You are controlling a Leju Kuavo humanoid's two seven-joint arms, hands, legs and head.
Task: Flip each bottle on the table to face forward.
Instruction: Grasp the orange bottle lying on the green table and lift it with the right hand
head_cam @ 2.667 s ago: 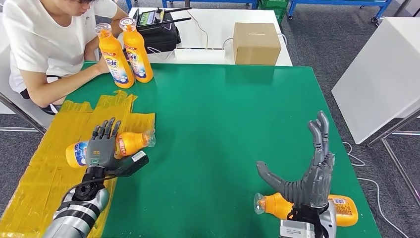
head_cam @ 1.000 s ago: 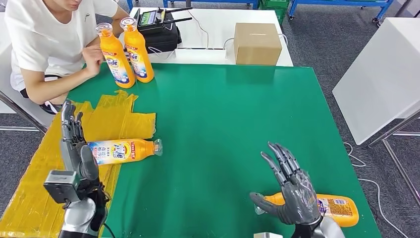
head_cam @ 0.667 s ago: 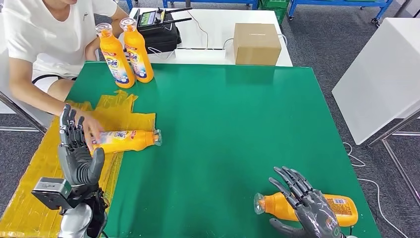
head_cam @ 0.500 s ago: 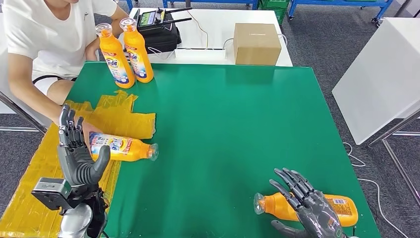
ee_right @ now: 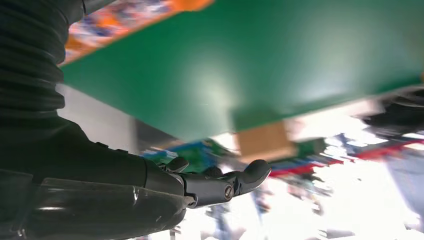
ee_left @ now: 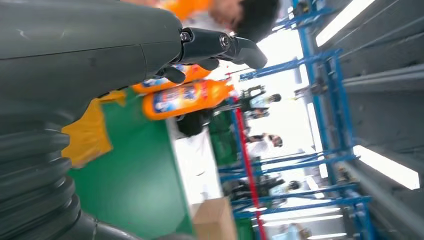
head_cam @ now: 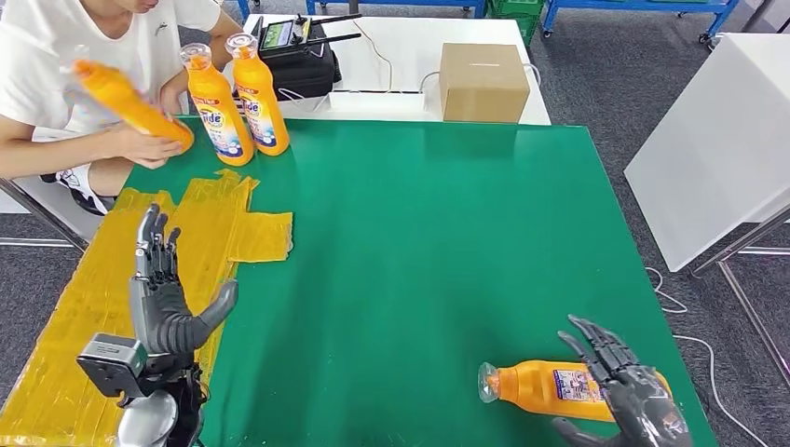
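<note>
An orange bottle (head_cam: 545,389) lies on the green table (head_cam: 419,233) at the near right, cap pointing left and label up. My right hand (head_cam: 626,396) is over its base end with fingers spread across it and the thumb on the near side; in the right wrist view that hand (ee_right: 150,185) has nothing in it. My left hand (head_cam: 166,300) stands upright and open over the yellow sheet (head_cam: 84,307), holding nothing. Two orange bottles (head_cam: 216,102) (head_cam: 259,95) stand upright at the far left. A person holds a third bottle (head_cam: 130,101) in the air.
The person sits at the table's far left corner. A cardboard box (head_cam: 483,80) and a black device (head_cam: 300,54) sit on the white table behind. Another white table (head_cam: 717,140) stands to the right. The green table's middle is bare.
The person took the bottle off the yellow sheet and raised it. My left hand stayed upright beside that spot. My right hand shifted toward the right bottle's base, and its label now faces up.
</note>
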